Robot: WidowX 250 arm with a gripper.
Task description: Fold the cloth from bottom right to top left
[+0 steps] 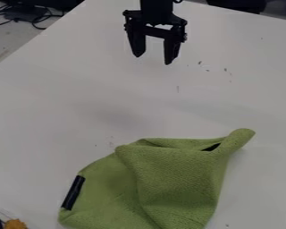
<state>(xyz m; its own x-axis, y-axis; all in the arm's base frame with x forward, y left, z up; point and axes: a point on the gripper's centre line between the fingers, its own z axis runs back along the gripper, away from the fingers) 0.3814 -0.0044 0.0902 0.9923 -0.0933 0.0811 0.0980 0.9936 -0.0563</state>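
Note:
Over the upper middle of the table hangs the black gripper (153, 58), its two fingers spread apart and nothing between them. Well below it in the view, the green cloth (175, 179) lies rumpled near the front, with a loose fold over its middle and right part. Its upper right corner is rolled into a narrow raised tip. A black strip shows at the cloth's left edge, and a small dark patch peeks out by the rolled corner. Gripper and cloth are well apart.
The white table (61, 103) has small dark marks right of the gripper. At the bottom left corner are an orange-yellow object (15, 224) and a dark item beside it. Black cables (35, 17) lie beyond the table's edge at the upper left.

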